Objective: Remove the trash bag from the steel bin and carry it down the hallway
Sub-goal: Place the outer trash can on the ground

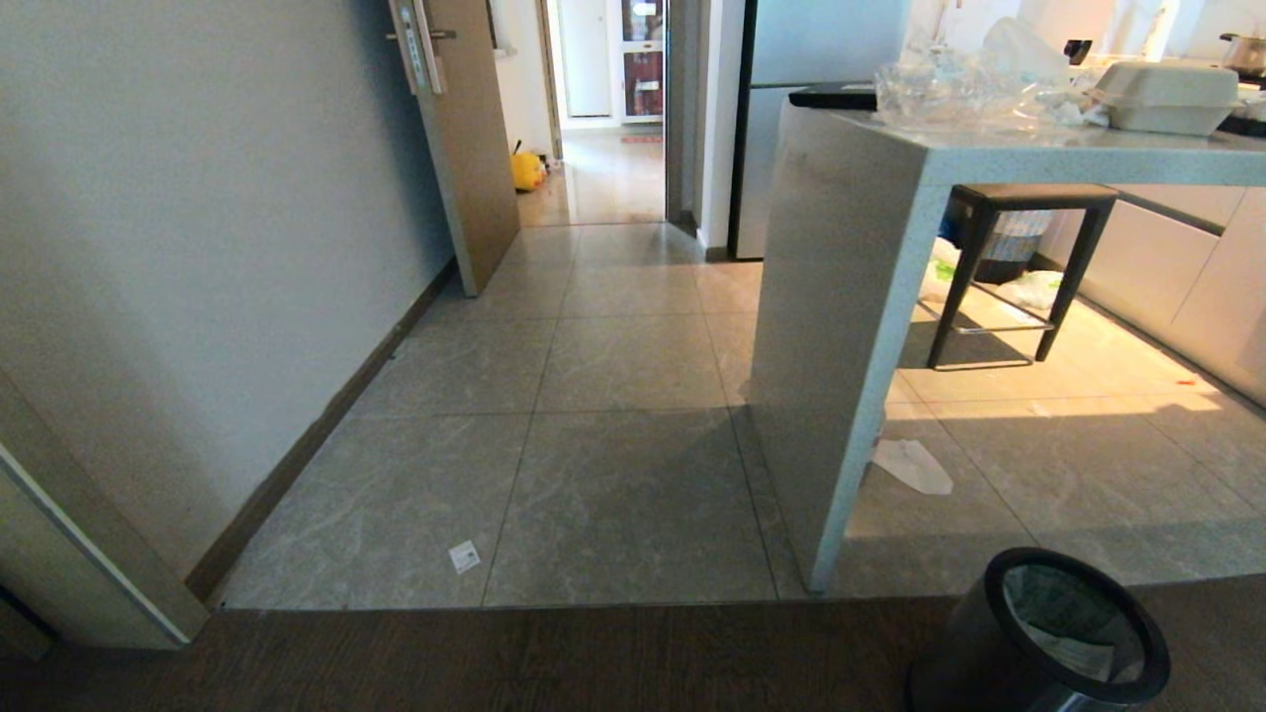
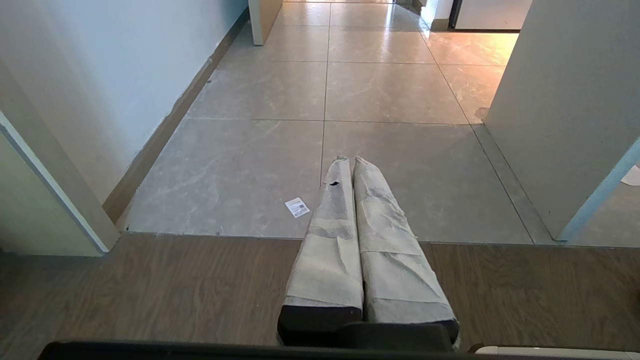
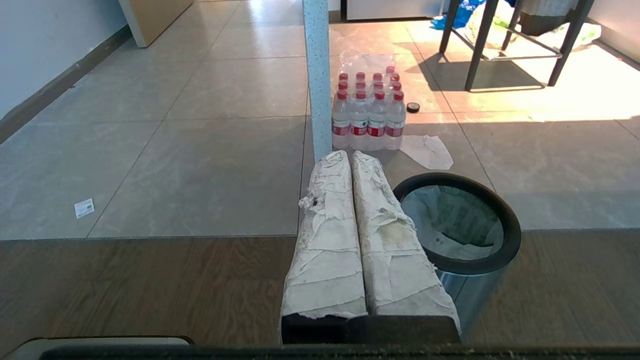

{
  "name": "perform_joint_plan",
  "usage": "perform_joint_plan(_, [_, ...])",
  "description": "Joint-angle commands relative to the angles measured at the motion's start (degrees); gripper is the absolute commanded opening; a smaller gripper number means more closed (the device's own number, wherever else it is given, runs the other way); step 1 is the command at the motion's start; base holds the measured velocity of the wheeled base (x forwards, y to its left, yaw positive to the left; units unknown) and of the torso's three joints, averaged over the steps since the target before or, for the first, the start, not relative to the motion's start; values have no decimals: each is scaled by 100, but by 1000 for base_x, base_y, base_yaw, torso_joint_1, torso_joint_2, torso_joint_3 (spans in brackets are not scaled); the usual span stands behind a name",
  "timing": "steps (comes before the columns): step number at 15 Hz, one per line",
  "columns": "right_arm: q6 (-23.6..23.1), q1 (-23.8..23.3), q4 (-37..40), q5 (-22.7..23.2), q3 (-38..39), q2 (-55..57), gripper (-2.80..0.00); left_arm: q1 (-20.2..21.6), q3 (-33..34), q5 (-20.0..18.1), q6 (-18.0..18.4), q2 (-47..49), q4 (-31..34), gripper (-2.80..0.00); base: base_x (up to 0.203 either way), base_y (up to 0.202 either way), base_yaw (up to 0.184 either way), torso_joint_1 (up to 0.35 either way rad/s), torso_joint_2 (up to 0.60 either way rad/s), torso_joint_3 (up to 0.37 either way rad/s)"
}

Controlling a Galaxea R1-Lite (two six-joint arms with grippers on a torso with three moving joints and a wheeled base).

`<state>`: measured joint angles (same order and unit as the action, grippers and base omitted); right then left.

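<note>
The steel bin (image 1: 954,658) stands on the dark wood floor at the lower right of the head view, beside the foot of a counter panel. Its black ring rim (image 3: 512,235) frames the trash bag (image 3: 450,220), a thin white liner with green print that sits inside the bin (image 1: 1063,623). My right gripper (image 3: 348,154) hangs shut and empty just left of the bin, above the floor. My left gripper (image 2: 350,161) is also shut and empty, over the edge of the grey tiles. The hallway (image 1: 613,366) runs ahead between the wall and the counter. Neither arm shows in the head view.
A grey counter panel (image 1: 841,346) bounds the hallway's right side, and a wall (image 1: 198,247) its left. An open door (image 1: 465,148) stands further on. A pack of water bottles (image 3: 367,115), a floor paper (image 1: 915,465), a stool (image 1: 1029,257) and a small label (image 1: 463,556) are nearby.
</note>
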<state>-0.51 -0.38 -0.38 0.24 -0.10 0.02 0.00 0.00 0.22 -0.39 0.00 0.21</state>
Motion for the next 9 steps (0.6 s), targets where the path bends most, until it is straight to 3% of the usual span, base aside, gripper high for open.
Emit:
perform_joint_plan(1, [-2, -1, 2, 2, 1, -11, -280, 0, 0, 0, -5, 0, 1, -280, 0, 0, 0, 5, 0, -26])
perform_joint_plan(9, [-2, 1, -1, 2, 1, -7, -280, 0, 0, -4, -5, 0, 6, -280, 0, 0, 0, 3, 2, -179])
